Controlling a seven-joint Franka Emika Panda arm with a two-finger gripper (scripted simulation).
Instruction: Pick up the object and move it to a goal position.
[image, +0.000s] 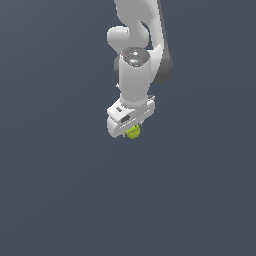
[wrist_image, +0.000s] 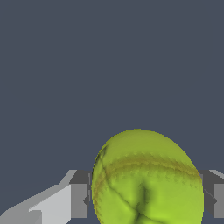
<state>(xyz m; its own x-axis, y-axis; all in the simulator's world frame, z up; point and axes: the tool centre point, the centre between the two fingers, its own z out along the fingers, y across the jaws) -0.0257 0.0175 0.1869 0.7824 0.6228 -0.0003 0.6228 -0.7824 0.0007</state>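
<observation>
arm (image: 134, 75): glossy white rounded links, dark grey bands at the joints
wrist cap: dark grey disc on the last link, small red mark near its edge
hand (image: 130, 118): white boxy block, small dark slots on its face
fingers (wrist_image: 78, 197): dark grey tips, pale grey pads, white housing behind

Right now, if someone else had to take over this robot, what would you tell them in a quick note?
Gripper: shut on the ball, a finger pressed to each side of it in the wrist view.
Ball: yellow-green, tucked under the white hand in the exterior view, only its lower part showing.
Done: the ball is grasped.
Left: carry it to the goal and stop there. No goal marker shows in either view, and I cannot tell if the ball is off the floor yet.
</observation>
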